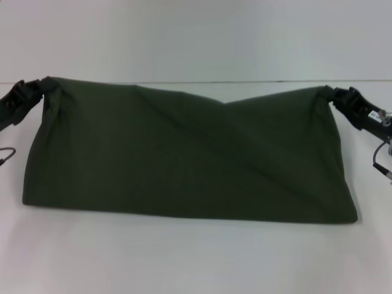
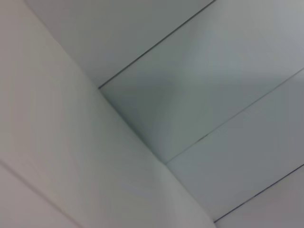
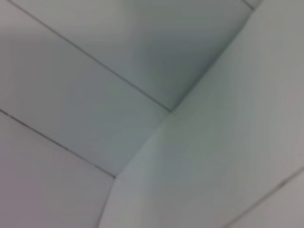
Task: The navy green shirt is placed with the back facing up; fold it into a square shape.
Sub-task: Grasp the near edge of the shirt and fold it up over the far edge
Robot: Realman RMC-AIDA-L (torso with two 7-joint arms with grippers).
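The navy green shirt is a dark olive cloth held up by its two top corners in the head view. It hangs stretched between the grippers, sagging in the middle, with its lower fold resting on the white table. My left gripper is shut on the shirt's top left corner. My right gripper is shut on the top right corner. Both wrist views show only white wall and ceiling panels, no shirt and no fingers.
The table's far edge meets a white wall behind the shirt. A cable loop hangs by the left arm and wiring by the right arm.
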